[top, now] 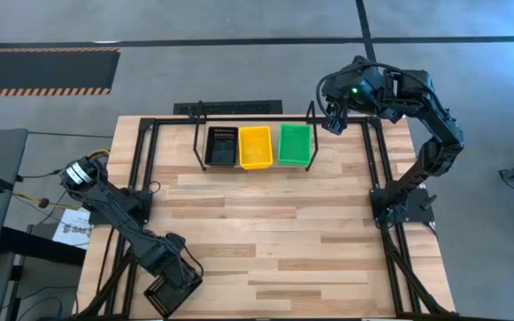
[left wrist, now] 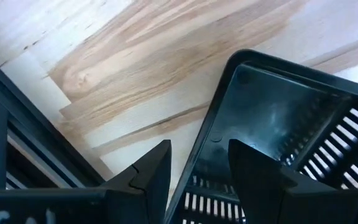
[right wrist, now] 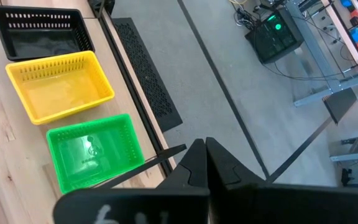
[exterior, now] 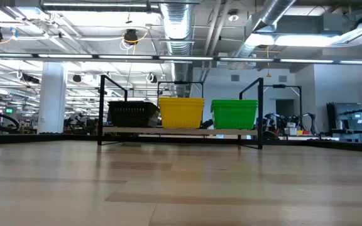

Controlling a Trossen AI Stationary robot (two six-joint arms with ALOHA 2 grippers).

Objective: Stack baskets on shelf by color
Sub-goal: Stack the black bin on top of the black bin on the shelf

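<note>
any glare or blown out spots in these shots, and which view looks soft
Right wrist view: glare patches on the floors of the bright green plastic mesh basket and the yellow one. Low view: ceiling lights blow out, near tabletop looks soft. Left wrist view: sheen on the black mesh basket.

The setting is an industrial robotics lab or workshop. Exposed ventilation ducts (exterior: 176, 25) and pipes run beneath an open ceiling. The floor (top: 239, 22) is grey concrete with hazard striping (top: 43, 89). Beyond the wooden tabletop (top: 275, 232) stand workstations with monitors (exterior: 347, 116), electronic equipment (right wrist: 272, 34) and loose cabling.
</note>
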